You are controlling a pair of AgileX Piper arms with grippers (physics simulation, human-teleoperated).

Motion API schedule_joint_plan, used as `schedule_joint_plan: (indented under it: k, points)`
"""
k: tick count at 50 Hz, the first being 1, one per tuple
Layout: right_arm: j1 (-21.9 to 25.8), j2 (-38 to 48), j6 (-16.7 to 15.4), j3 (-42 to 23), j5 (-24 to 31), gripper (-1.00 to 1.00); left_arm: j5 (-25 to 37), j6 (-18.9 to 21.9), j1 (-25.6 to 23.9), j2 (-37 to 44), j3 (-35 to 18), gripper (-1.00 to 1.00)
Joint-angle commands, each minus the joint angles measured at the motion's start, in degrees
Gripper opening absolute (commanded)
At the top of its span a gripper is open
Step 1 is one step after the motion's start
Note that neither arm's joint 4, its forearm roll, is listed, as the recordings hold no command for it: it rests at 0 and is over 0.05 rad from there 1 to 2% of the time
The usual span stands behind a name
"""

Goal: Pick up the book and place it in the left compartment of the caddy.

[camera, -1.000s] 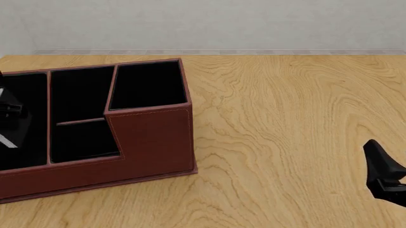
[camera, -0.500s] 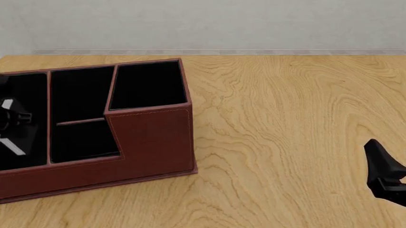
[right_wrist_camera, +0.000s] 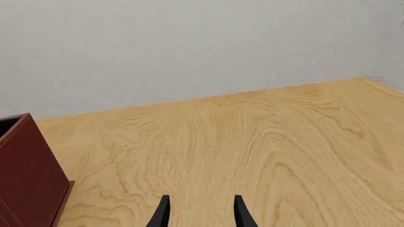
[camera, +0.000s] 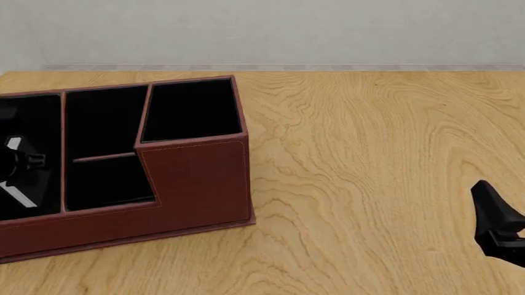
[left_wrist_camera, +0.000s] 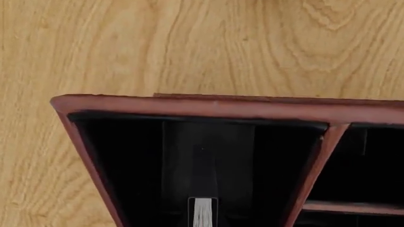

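Hovering over the left compartment (camera: 33,123), left gripper (camera: 12,166) grip unclear; right gripper (right_wrist_camera: 198,213) parted, empty.

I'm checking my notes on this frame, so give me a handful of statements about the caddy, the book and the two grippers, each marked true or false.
1. The caddy stands on the left part of the wooden table in the front view. True.
2. The book lies on the bare table right of the caddy. False: its pale page edge shows inside the left compartment.
3. The right gripper is closed on the book. False: its fingers are apart over bare wood, holding nothing.
4. The caddy's tallest bay is at its right end in the front view. True.
5. The left gripper hangs over the table's right half. False: it is at the left compartment.
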Motion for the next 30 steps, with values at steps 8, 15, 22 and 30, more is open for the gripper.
schedule_joint_plan:
  k: [8, 15, 22, 30]
  points:
    - [0.0, 0.1, -0.1, 0.0, -0.1, 1.0, -1.8, 1.1, 0.8, 1.1, 0.6, -1.0]
    - [0.1, 0.2, -0.1, 0.0, -0.2, 1.0, -2.1, 1.4, 1.2, 1.2, 1.0, -1.0]
    - [0.0, 0.3, -0.1, 0.0, -0.3, 1.0, -2.5, 2.3, 2.1, 1.4, 1.2, -1.0]
    - [0.0, 0.2, 0.1, 0.0, -0.3, 1.0, -2.4, 2.6, 2.2, 1.4, 1.1, -1.0]
